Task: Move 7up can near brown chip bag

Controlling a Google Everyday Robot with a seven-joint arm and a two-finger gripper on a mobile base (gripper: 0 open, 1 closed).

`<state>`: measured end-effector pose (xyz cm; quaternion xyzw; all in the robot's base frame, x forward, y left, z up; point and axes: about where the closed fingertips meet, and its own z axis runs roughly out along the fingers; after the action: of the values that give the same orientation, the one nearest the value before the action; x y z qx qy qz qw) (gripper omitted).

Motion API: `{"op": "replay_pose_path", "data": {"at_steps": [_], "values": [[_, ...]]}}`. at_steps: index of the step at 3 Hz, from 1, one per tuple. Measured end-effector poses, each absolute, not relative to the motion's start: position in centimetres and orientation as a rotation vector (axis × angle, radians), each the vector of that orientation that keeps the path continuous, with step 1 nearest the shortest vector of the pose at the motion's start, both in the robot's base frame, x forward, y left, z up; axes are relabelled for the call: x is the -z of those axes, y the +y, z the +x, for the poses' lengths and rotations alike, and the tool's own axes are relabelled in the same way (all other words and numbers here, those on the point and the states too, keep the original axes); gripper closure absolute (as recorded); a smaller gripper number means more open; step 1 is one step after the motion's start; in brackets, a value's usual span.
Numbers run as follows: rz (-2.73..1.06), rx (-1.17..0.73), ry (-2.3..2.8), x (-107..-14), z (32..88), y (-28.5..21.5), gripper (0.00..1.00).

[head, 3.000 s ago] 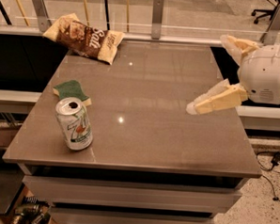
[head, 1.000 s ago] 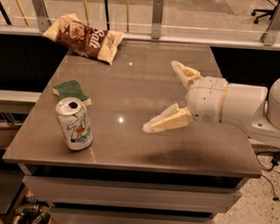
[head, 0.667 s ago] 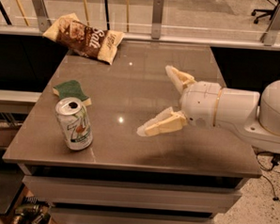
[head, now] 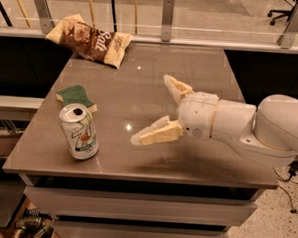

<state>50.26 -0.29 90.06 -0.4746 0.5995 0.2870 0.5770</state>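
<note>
From my end, the gripper (head: 150,108) sat over the middle of the table (head: 206,69), reaching in from the right on the white arm (head: 248,126). The pincer was spread wide with nothing in it. The near finger (head: 156,133) pointed left toward the front of the table, and the far finger (head: 176,87) angled up and away. The 7up can (head: 79,132) stood upright at the near left corner, tab top open and leaning slightly. It was clear of the gripper, with bare tabletop between them. The green sponge (head: 76,95) lay flat just behind the can, close to it. I couldn't tell whether the two touched. The brown chip bag (head: 90,39) lay crumpled at the far left corner, with "Salt" lettering showing and its left end hanging past the table edge. Can and bag were well apart, with the sponge roughly between them. A railing with metal posts (head: 167,17) ran behind the table. I saw an office chair (head: 290,5) at the far right on the floor beyond.
</note>
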Motion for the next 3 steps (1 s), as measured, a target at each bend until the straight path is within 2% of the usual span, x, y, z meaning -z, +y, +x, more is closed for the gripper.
{"op": "replay_pose_path", "data": {"at_steps": [3], "values": [[-1.060, -0.748, 1.424, -89.3, 48.6, 5.9, 0.00]]}}
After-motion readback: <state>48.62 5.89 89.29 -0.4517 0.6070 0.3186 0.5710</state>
